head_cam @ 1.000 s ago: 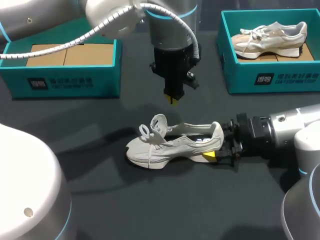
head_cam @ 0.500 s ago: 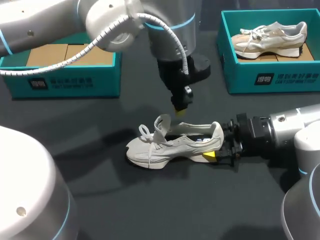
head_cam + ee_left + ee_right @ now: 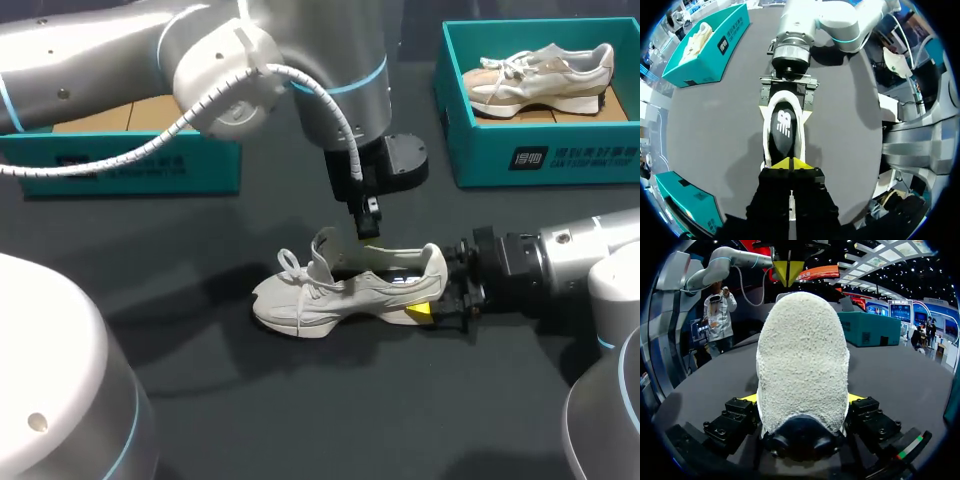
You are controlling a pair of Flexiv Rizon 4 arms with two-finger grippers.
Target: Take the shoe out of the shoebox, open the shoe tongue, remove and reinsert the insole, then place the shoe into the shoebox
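A pale grey shoe (image 3: 345,290) lies on its sole on the dark table, toe to the left, tongue (image 3: 322,248) raised. My right gripper (image 3: 438,298) is shut on its heel, one yellow fingertip (image 3: 747,398) on each side of the fuzzy heel (image 3: 802,360). My left gripper (image 3: 368,230) hangs just above the shoe's opening, behind the tongue, with its yellow tips (image 3: 790,163) pressed together and nothing between them. Under it in the left wrist view the black insole (image 3: 782,131) lies inside the shoe, with my right gripper (image 3: 786,102) at the heel beyond. My left gripper's tips (image 3: 788,270) show above the heel.
A teal shoebox (image 3: 545,150) at the back right holds a second pale shoe (image 3: 540,72). Another teal shoebox (image 3: 135,160) with brown cardboard inside stands at the back left, partly behind my left arm.
My left gripper has come down and a little to the right, from well above the shoe to just over its opening, and its wrist has turned. The shoe and right gripper have stayed put.
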